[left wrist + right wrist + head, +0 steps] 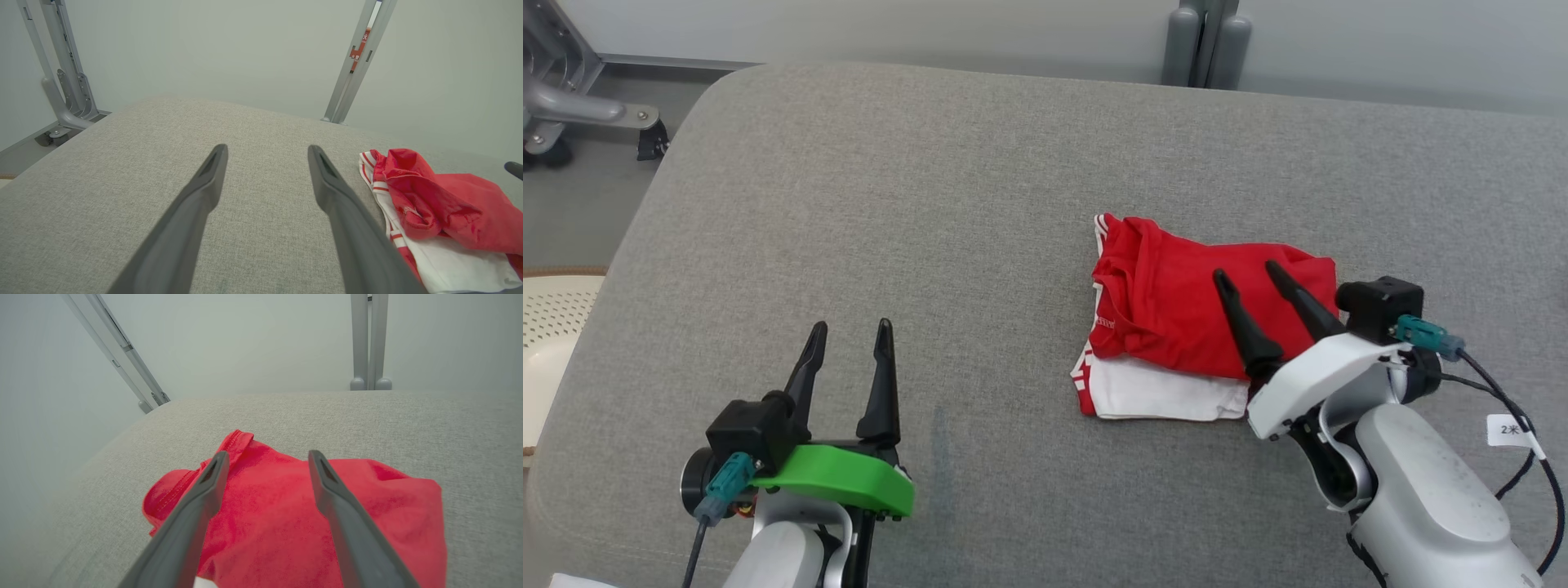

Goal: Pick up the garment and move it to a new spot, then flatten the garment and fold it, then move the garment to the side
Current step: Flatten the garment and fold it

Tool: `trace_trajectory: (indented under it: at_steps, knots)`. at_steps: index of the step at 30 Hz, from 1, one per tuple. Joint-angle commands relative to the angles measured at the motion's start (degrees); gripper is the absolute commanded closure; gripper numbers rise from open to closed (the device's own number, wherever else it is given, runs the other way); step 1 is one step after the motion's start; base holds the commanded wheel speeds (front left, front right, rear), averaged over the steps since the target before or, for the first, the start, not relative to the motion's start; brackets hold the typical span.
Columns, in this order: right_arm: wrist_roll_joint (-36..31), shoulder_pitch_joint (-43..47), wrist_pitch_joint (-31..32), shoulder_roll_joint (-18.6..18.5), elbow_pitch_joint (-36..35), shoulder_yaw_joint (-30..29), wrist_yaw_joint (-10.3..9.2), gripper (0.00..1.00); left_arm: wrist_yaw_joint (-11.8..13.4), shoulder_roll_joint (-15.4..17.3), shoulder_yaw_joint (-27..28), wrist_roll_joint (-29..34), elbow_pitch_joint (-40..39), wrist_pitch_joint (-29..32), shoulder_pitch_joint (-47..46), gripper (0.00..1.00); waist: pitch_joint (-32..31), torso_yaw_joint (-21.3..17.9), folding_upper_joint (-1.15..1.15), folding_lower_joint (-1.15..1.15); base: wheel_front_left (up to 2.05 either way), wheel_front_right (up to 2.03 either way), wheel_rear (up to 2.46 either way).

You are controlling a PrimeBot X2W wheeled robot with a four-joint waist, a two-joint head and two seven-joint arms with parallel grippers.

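Observation:
The garment (1168, 314) is a red and white piece lying folded in a loose bundle on the grey cushion, right of centre, red on top and white showing at its near edge. My right gripper (1245, 271) hovers just above its right half, open, with nothing between the fingers. From the right wrist the red cloth (265, 506) lies under the spread gripper (266, 456). My left gripper (849, 327) stands open over bare cushion at the lower left, well apart from the garment (433, 212), which shows to the right of the left gripper (266, 149).
The grey cushion (931, 204) is wide, with rounded edges at the left and far sides. A metal frame with wheels (572, 114) stands on the floor at the far left. A pale perforated basket (551, 327) sits beside the left edge. A grey post (1205, 41) rises behind.

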Motion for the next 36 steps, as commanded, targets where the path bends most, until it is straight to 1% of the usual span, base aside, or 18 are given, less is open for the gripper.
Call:
trace_trajectory:
  at_steps: [1,4,7,8,9,10,11,12,13,21,27,36]
  knots:
    - [-1.0,1.0,0.0,-0.4,-1.3,-1.7,0.00,0.00,0.1,0.3,-0.1,-0.5,-0.2,0.0,0.5,0.00,0.1,0.0,0.00,0.00,0.00,0.00,0.00]
    - [-3.0,1.7,0.9,0.3,-2.8,-3.9,0.00,0.00,0.1,0.4,-0.2,-0.6,-0.3,0.1,0.3,0.00,0.3,0.0,0.00,0.00,0.00,0.00,0.00]
    - [-6.9,0.1,2.5,0.2,-2.1,-3.8,0.00,0.00,-0.1,0.3,-0.5,-0.5,-0.4,0.2,-0.4,0.00,1.0,0.4,0.00,0.00,0.00,0.00,0.00]
    - [-7.9,-0.5,3.0,0.3,-1.4,-3.6,0.00,0.33,-0.1,0.2,-0.6,-0.5,-0.4,0.3,-0.7,0.00,1.2,0.6,0.00,0.00,0.00,0.00,0.00]
    - [-8.8,-1.0,3.5,0.8,-0.4,-3.2,0.00,0.57,-0.2,0.1,-0.7,-0.4,-0.4,0.3,-1.1,0.00,1.5,1.0,0.00,0.00,0.00,0.00,0.00]
    - [-9.5,-1.3,3.8,1.1,0.6,-2.9,0.00,0.63,-0.2,0.0,-0.7,-0.4,-0.4,0.2,-1.3,0.00,1.6,1.3,0.00,0.00,0.00,0.00,0.00]
    - [-10.4,-1.9,4.2,1.2,2.0,-2.4,0.00,0.76,-0.2,-0.1,-0.8,-0.5,-0.3,0.2,-1.5,0.00,1.9,1.7,0.00,0.00,0.00,0.00,0.00]
    - [-10.8,-2.2,4.4,1.4,3.0,-2.1,0.00,0.83,-0.2,-0.1,-0.7,-0.5,-0.2,0.1,-1.6,0.00,2.1,2.1,0.00,0.00,0.00,0.00,0.00]
    - [-10.9,-2.7,4.6,1.7,4.4,-1.6,0.00,1.00,-0.1,-0.2,-0.7,-0.6,-0.1,0.0,-1.6,0.00,2.3,2.5,0.00,0.00,0.00,0.00,0.00]
    - [-10.8,-6.1,2.6,3.5,12.7,2.5,0.00,1.00,-0.2,-0.5,-0.3,-0.8,0.4,-0.5,-2.0,0.00,3.0,4.5,0.00,0.00,0.00,0.00,0.00]
    - [-9.3,-8.7,0.4,4.9,15.3,6.1,0.00,1.00,-0.2,-0.7,-0.2,-0.8,0.6,-0.8,-2.3,0.00,3.3,5.1,0.00,0.00,0.00,0.00,0.00]
    - [-7.5,-12.7,-0.8,6.4,18.7,12.2,0.00,1.00,-0.3,-1.1,-0.2,-0.7,0.8,-1.0,-2.7,0.00,4.3,5.6,0.00,0.00,0.00,0.00,0.00]
